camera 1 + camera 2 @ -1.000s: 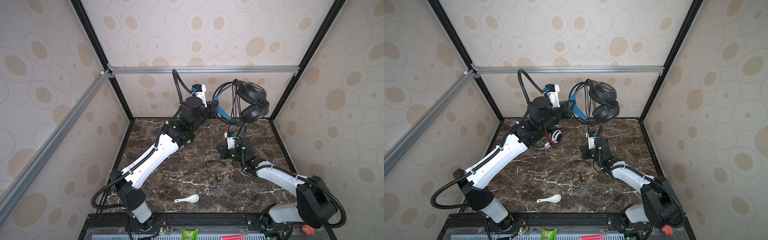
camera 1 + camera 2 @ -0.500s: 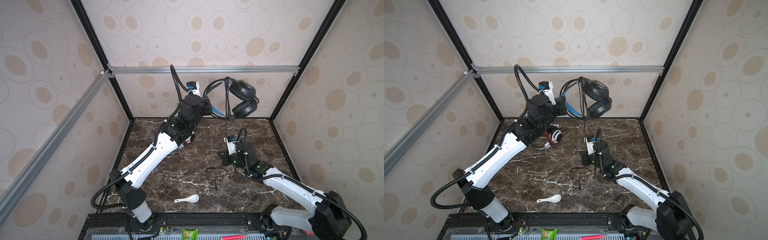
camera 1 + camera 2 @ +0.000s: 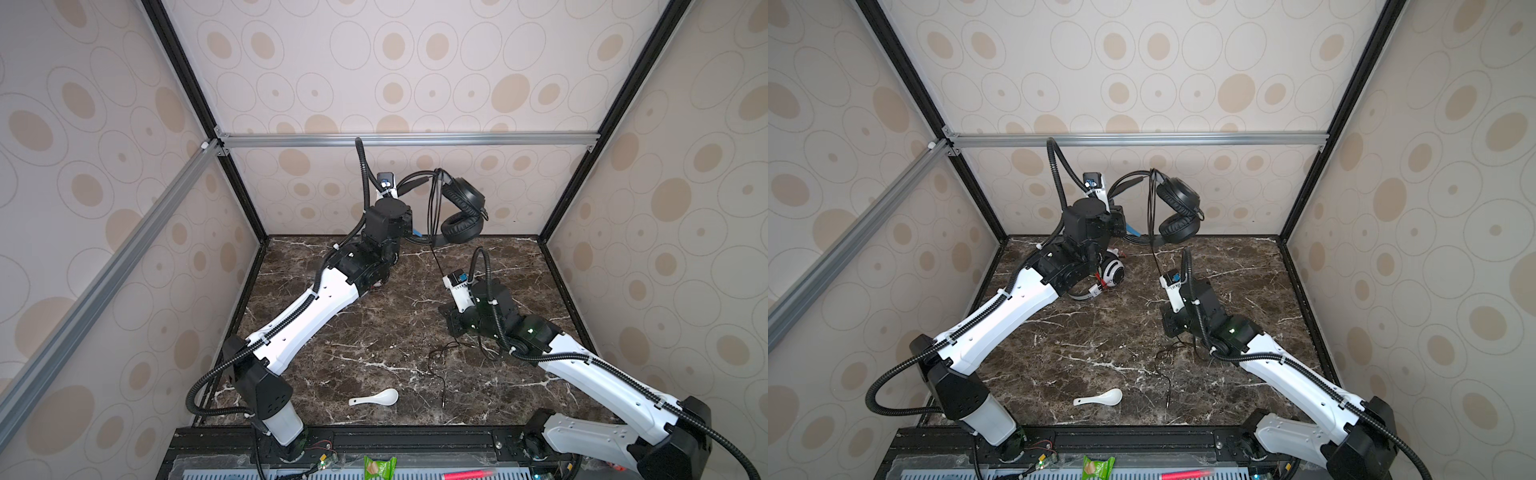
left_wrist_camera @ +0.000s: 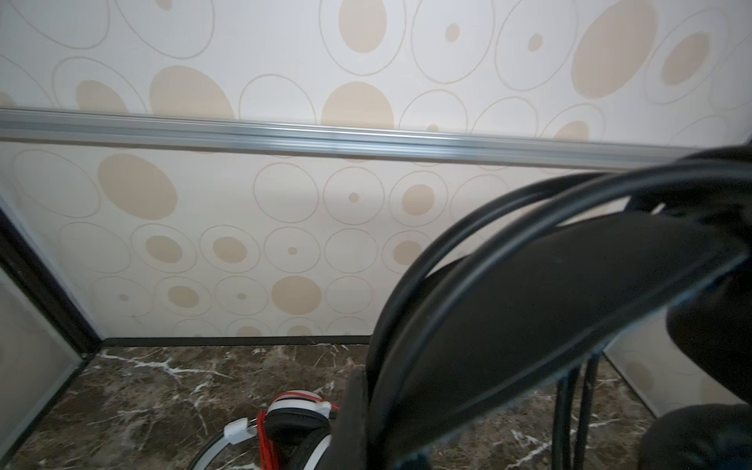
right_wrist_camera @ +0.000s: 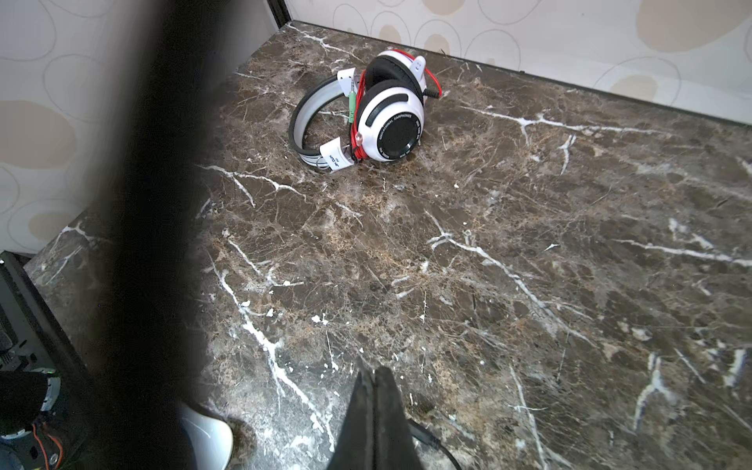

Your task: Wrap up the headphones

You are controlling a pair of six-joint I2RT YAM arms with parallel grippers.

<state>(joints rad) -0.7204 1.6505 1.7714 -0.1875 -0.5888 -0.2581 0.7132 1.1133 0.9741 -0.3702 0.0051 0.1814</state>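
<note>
HEADSET WINDING, MID-JOB: At the far left of the marble worktop, the white headset lies on its side beneath the left arm. Its red cord is bundled between the cups, so it looks finished and parked out of the way. Above it, the left claw is clamped on the band of the black headset and holds it high near the back wall, its 2 ear cups hanging to the right. The height seems meant to keep the band clear of the worktop, so that it can serve as a spool. In both top views several turns of the black cord loop over the band beside the cups, and 1 strand slants down to the right arm, low over the worktop. The right claw is pinched fully together and appears to grip that strand, likely to guide and tension it. The rest of the cord trails slack to its plug, so the winding looks only partly done. A white spoon lies near the front edge, well apart from both headsets.
</note>
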